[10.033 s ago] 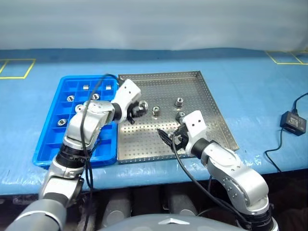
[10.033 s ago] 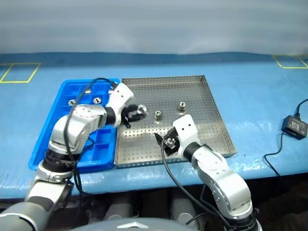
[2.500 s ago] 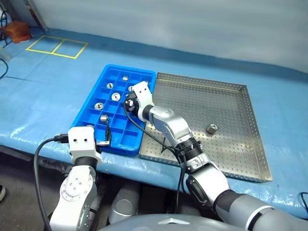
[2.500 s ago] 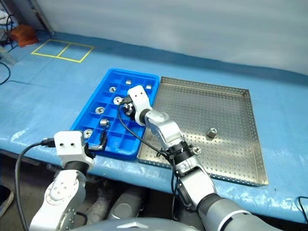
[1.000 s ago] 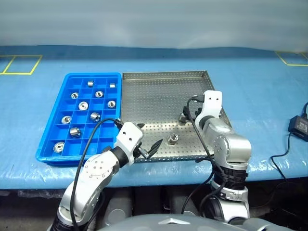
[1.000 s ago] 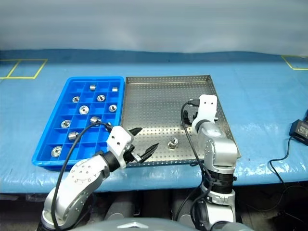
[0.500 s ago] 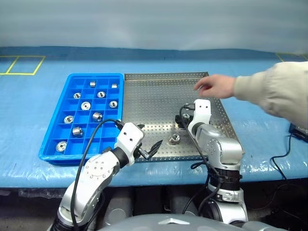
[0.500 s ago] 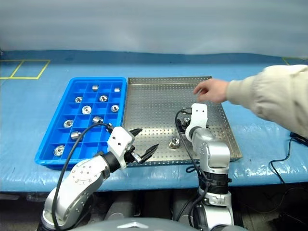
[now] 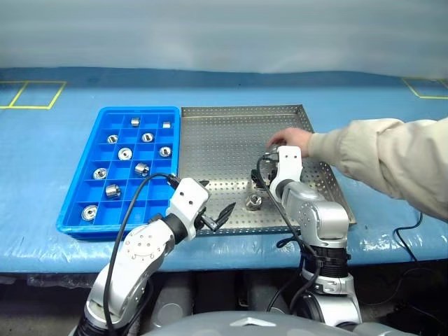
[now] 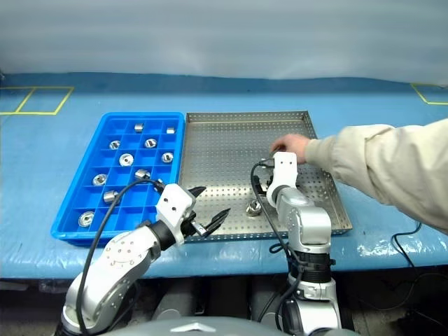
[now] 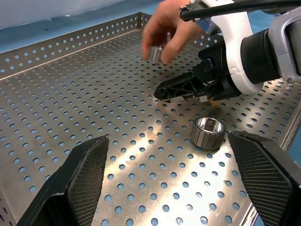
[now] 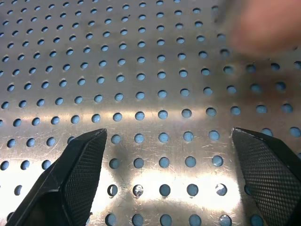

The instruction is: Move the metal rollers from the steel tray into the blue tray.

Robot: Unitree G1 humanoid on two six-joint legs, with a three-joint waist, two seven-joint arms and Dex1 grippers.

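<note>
The steel tray (image 9: pixel 217 140) lies beside the blue tray (image 9: pixel 140 110), which holds several metal rollers (image 9: pixel 125 153) in its compartments. One roller (image 9: pixel 253 202) stands on the steel tray's perforated floor near the front rim, also seen as the roller (image 11: pixel 208 132). My left gripper (image 9: pixel 218 198) hovers open over the tray's front edge, left of that roller, with nothing between its fingers (image 11: pixel 80 179). My right gripper (image 9: pixel 262 180) is open and low over the tray floor just behind the roller. A person's hand (image 11: pixel 164 28) pinches another roller (image 11: pixel 155 52) right behind my right gripper.
The person's beige sleeve (image 9: pixel 378 157) reaches in from the right, across the steel tray's right rim. A blue cloth (image 9: pixel 392 112) covers the table, with yellow tape marks at its far corners.
A person's hand has come in from the right and moved down close behind my right gripper. That gripper has sunk a little and shifted left. My left gripper has stayed still.
</note>
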